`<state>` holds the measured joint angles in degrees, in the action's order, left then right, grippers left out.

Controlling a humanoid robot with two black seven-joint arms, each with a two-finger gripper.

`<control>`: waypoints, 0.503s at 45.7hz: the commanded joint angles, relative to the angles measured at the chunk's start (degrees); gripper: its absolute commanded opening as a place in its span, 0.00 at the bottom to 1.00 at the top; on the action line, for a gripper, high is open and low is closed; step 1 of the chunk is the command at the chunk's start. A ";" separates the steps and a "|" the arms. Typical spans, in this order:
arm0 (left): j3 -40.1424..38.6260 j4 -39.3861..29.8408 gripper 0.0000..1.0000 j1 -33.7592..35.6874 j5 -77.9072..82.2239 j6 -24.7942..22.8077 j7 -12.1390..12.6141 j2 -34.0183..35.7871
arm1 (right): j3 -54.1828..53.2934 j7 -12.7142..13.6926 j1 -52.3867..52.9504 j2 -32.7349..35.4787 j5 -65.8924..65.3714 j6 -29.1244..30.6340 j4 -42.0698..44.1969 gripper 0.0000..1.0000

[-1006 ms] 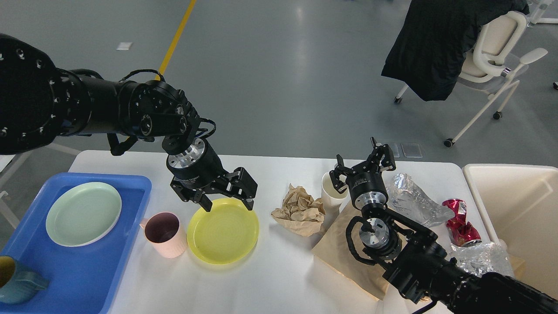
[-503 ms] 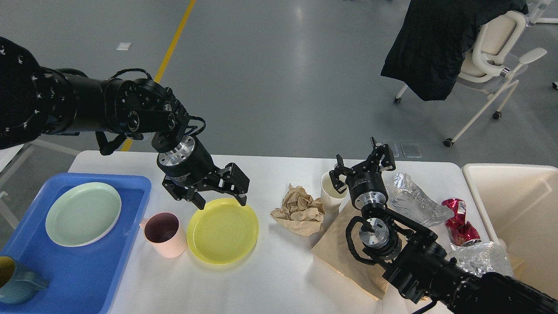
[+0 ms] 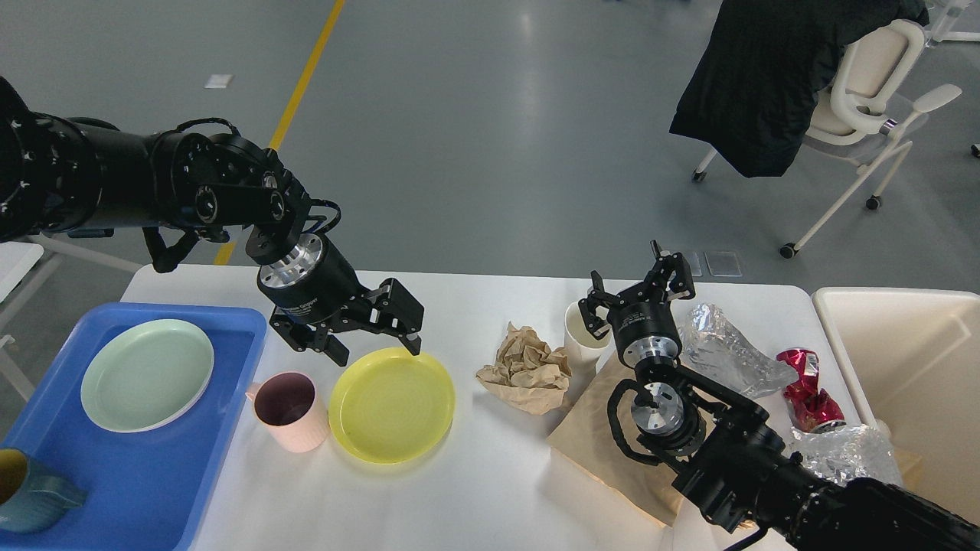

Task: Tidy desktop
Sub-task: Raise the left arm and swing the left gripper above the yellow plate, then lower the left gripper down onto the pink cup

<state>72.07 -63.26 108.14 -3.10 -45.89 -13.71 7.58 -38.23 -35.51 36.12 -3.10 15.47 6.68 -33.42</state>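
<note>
A grey polished floor with a yellow line (image 3: 310, 69) fills the background of the head view, and a white chair (image 3: 865, 99) draped with a black coat (image 3: 773, 69) stands at the upper right. In front of it lies the white bench (image 3: 475, 474), the desktop to be tidied, which spans the lower half of the view between a blue tray (image 3: 153, 474) on the left and a cream bin (image 3: 911, 367) on the right.

On the tray a pale green plate (image 3: 145, 373) and a blue-green mug (image 3: 31, 493) are seen. A pink cup (image 3: 287, 409) and a yellow plate (image 3: 392, 404) stand touching on the bench just beside the tray. A crumpled brown paper ball (image 3: 527, 367), a white paper cup (image 3: 582, 337), a flat brown paper bag (image 3: 593, 436), crinkled clear foil (image 3: 723, 348) and a crushed red can (image 3: 804, 386) are spread toward the bin.

The left pincer (image 3: 373, 344) hangs over the far rim of the yellow plate, its jaws spread wide and nothing held. The right pincer (image 3: 637, 295) is raised beside the white paper cup, jaws parted and empty.

Several risks are judged from here. If the yellow plate is gripped at its thin rim, it may slip or tip, and the pink cup touching it could be knocked over. If the plate is slid instead, the cup would be pushed along. On the right, the paper cup could be toppled by a sideways approach, and the light foil may be dragged off the bench edge by the forearm.
</note>
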 commanded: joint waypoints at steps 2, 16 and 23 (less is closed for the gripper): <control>0.26 -2.91 1.00 0.23 0.20 -2.89 0.35 -0.82 | 0.00 0.00 0.00 -0.07 0.00 0.00 0.02 1.00; 6.50 -10.39 1.00 -0.56 1.52 -5.00 10.81 -0.99 | 0.00 0.00 0.00 -0.07 0.00 0.00 0.02 1.00; 7.29 -10.57 1.00 -1.09 1.52 -5.00 10.90 -0.90 | 0.00 0.00 0.00 -0.07 0.00 0.00 0.02 1.00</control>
<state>78.86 -73.70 107.32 -1.59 -50.89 -3.05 6.69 -38.23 -35.51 36.12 -3.17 15.47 6.68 -33.46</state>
